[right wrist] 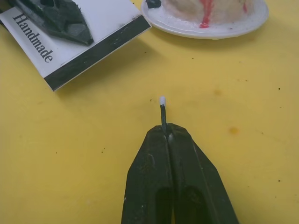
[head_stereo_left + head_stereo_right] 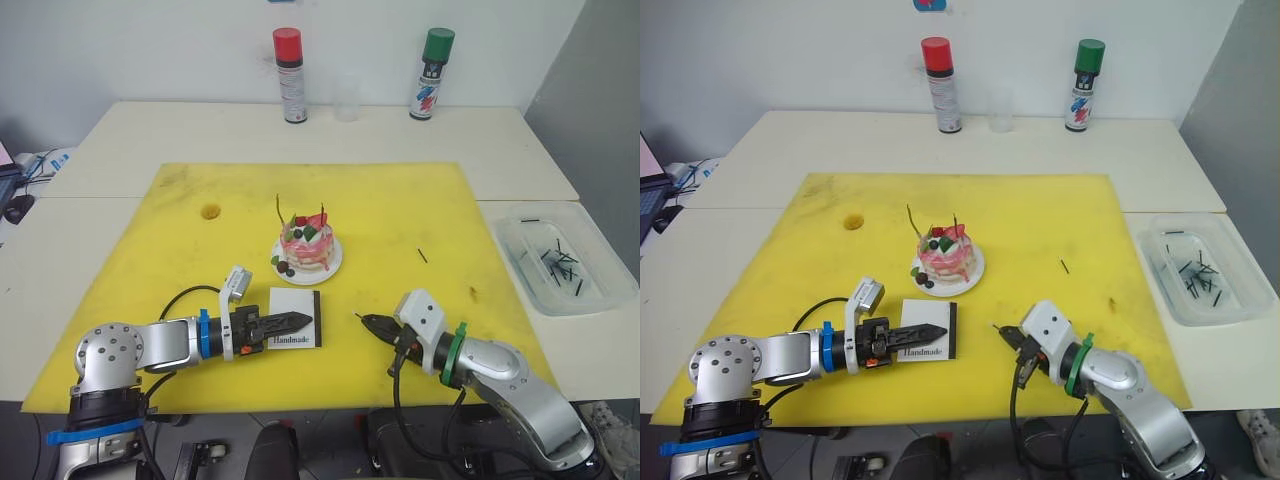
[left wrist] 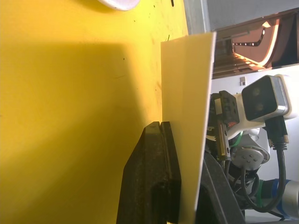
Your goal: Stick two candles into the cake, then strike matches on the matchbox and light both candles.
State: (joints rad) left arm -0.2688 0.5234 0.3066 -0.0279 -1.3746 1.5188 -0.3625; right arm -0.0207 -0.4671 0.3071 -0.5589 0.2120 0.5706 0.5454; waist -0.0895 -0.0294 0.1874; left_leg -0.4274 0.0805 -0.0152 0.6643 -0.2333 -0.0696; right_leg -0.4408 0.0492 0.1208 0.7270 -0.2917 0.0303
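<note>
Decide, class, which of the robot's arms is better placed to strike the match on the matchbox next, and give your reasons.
The right. Its pincer is shut on a match whose white head points toward the matchbox's dark strip, with bare yellow mat between them. The left pincer grips the box and carries no match.

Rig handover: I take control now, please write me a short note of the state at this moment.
Left gripper: shut on the matchbox, holding it just above the yellow mat.
Right gripper: shut on a match, white tip pointing toward the matchbox, not touching it.
Done: both candles stand in the cake.
Left: strike the match, light both candles; no flame visible. Spare matches are in the clear tray.
</note>
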